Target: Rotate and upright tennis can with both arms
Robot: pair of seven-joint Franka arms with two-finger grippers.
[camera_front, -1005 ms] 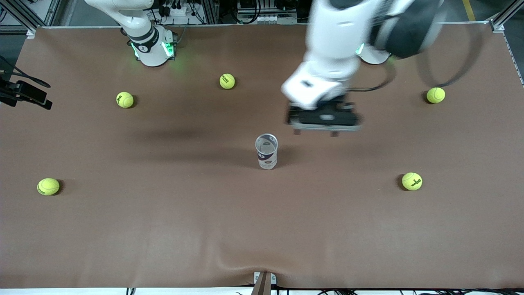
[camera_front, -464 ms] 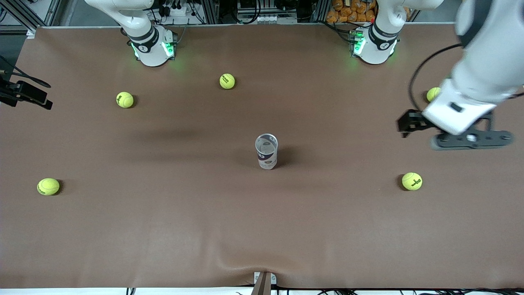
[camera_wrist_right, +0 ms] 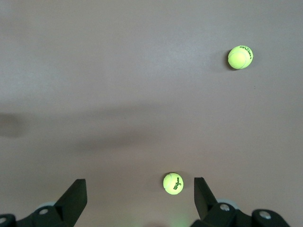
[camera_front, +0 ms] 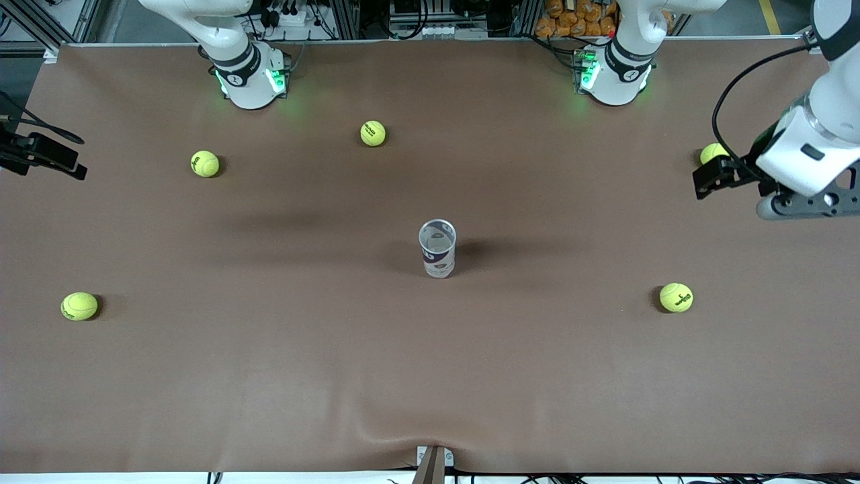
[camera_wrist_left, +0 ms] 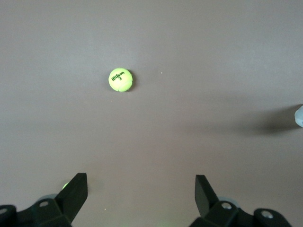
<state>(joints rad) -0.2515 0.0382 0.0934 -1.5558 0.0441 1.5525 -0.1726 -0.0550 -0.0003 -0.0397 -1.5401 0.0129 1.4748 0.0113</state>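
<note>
The tennis can [camera_front: 437, 249] stands upright in the middle of the brown table [camera_front: 430, 376], open silver rim up, with nothing touching it. A sliver of it shows at the edge of the left wrist view [camera_wrist_left: 299, 116]. My left gripper [camera_front: 808, 204] is up in the air over the left arm's end of the table, well away from the can. It is open and empty in the left wrist view [camera_wrist_left: 139, 191]. My right gripper is at the left edge of the front view. In the right wrist view [camera_wrist_right: 138, 191] it is open and empty, high over the table, beside a tennis ball [camera_wrist_right: 173, 183].
Several tennis balls lie scattered: one [camera_front: 676, 297] toward the left arm's end, one [camera_front: 711, 153] partly hidden by the left hand, and others [camera_front: 373, 133], [camera_front: 205, 163], [camera_front: 79, 306]. My right gripper [camera_front: 44, 154] juts in at the right arm's end.
My left arm has swung away from beside the can to the left arm's end of the table. The can has stayed upright and still. The right arm has not moved.
</note>
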